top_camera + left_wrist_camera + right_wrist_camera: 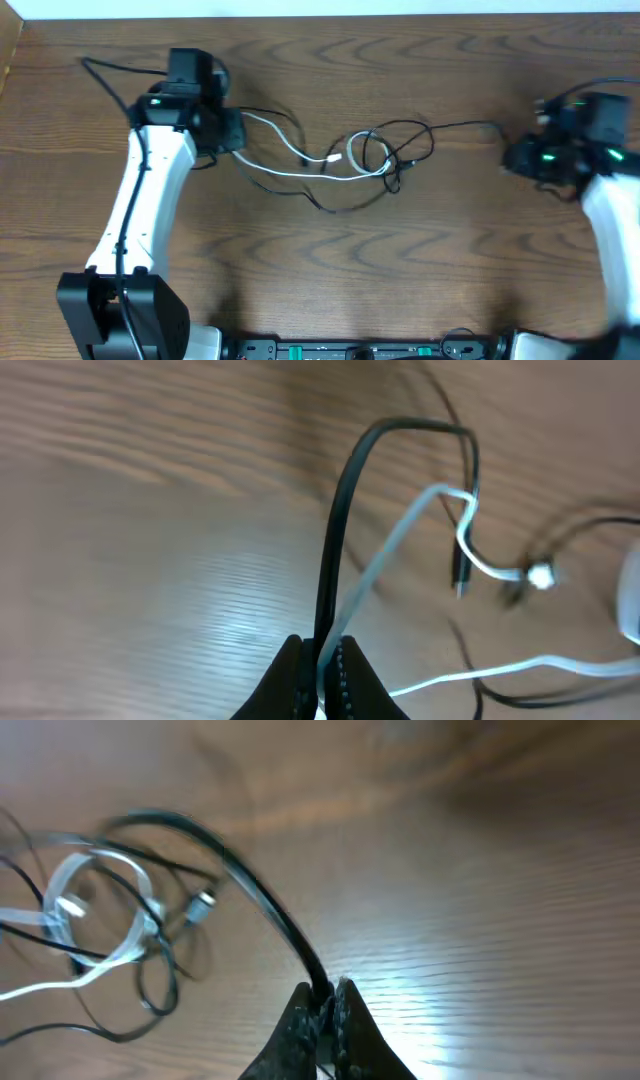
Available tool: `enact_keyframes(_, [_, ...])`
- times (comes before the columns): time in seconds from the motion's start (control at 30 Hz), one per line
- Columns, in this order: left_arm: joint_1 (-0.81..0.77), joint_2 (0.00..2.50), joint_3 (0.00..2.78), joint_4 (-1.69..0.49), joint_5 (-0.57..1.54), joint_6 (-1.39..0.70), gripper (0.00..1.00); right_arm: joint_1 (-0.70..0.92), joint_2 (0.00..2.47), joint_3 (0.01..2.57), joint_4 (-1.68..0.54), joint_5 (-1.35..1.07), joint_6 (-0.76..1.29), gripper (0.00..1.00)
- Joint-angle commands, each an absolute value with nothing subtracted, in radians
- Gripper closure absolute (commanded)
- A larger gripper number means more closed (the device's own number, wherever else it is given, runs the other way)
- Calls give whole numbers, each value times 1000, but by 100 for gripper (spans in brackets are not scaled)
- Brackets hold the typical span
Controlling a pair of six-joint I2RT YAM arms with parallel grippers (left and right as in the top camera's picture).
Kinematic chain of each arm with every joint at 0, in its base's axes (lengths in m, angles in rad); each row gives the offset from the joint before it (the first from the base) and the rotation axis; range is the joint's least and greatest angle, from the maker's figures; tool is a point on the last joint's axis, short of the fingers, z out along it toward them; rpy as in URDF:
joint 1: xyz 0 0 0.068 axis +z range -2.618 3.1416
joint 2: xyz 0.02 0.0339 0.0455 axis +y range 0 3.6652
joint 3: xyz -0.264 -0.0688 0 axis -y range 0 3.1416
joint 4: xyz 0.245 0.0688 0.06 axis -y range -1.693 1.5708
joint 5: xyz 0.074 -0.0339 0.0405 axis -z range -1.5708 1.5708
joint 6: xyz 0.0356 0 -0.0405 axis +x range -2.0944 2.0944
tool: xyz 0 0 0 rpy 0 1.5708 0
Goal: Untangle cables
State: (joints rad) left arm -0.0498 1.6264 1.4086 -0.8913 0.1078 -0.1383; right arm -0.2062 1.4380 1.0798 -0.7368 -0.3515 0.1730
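The cables (352,152), 1 black and 1 white, lie knotted at the middle of the table (300,300). The left gripper (320,665) is clamped on both of them. The right gripper (325,1005) grips the black cable (262,903) alone, probably so 2 opposed pulls can loosen the knot.

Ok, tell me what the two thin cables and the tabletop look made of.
Thin black cable: likely rubbery plastic sheath, semi-gloss, bending smoothly with a sheen. Thin white cable: similar plastic jacket, smooth, limp curves. Brown table: wood or wood-look laminate, grain lines and soft glare; cannot tell which.
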Motion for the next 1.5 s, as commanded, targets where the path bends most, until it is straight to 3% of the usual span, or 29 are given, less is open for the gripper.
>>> enact_keyframes(0.0, [42,1600,1411,-877,-20,-209,92,-322,1207,1122,-759,-307,230,99])
enact_keyframes(0.3, [197,1600,1411,-870,-27,-264,93,-590,948,1124,-857,-276,242,99])
enact_keyframes(0.6, [137,1600,1411,-833,355,-76,93,-550,1018,1124,-863,-520,134,99])
enact_keyframes(0.7, [91,1598,1412,-808,486,-32,92,-498,1061,1124,-859,-566,113,79])
enact_keyframes(0.8, [42,1581,1412,-728,667,-26,93,-415,1110,1124,-847,-593,91,51])
enact_keyframes(0.97, [-1,1510,1412,-563,776,-128,93,-282,1156,1124,-781,-622,88,29])
enact_keyframes(1.2, [-37,1334,1412,-329,778,-320,93,-74,1231,1124,-671,-587,128,26])
enact_keyframes(1.47, [-37,1188,1412,-226,778,-443,93,79,1405,1124,-530,-567,215,27])
